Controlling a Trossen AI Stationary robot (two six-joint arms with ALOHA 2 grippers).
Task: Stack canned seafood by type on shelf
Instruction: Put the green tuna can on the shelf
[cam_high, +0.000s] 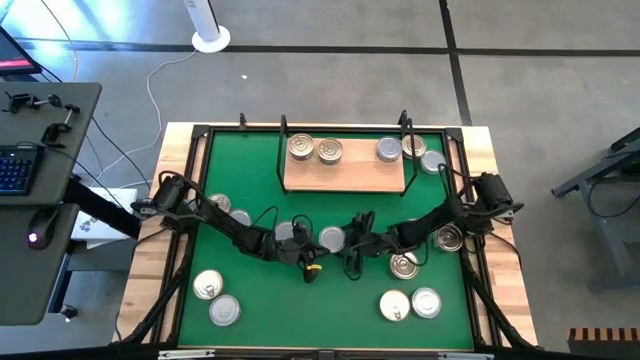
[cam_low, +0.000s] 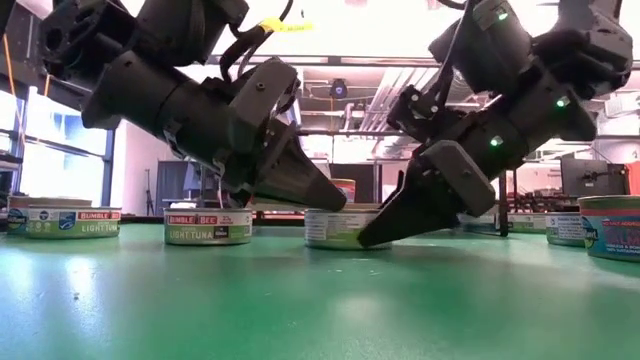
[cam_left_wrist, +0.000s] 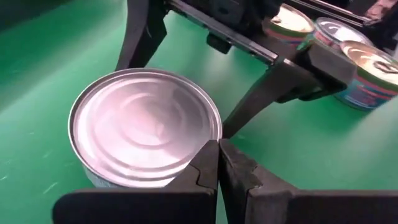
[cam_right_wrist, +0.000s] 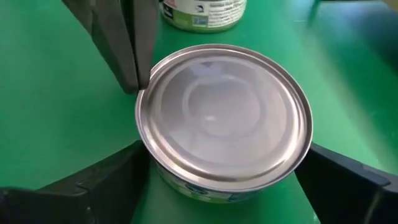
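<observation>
Now, centre tin: a flat round silver-lidded can (cam_high: 331, 239) stood upright on the green mat (cam_high: 250, 190), in front of the shelf and between the two grippers.
Right gripper (cam_right_wrist: 224, 180): its jaws were spread wide, one dark finger on each side of that can; whether the fingers touched its wall could not be told.
Left gripper (cam_left_wrist: 217, 168): its jaws were clenched together with nothing between them, their tip right at the can's rim on the side facing away from the right arm.
Shelf: a light tan wooden board with black metal uprights (cam_high: 345, 172) lay at the far side of the mat, carrying two gold-lidded tins (cam_high: 314, 149) close together near its left end and another tin (cam_high: 388, 150) near its right end.
Other tins: several round cans (cam_high: 410, 303) lay scattered on the mat, nearer the front edge and by the right arm.
</observation>
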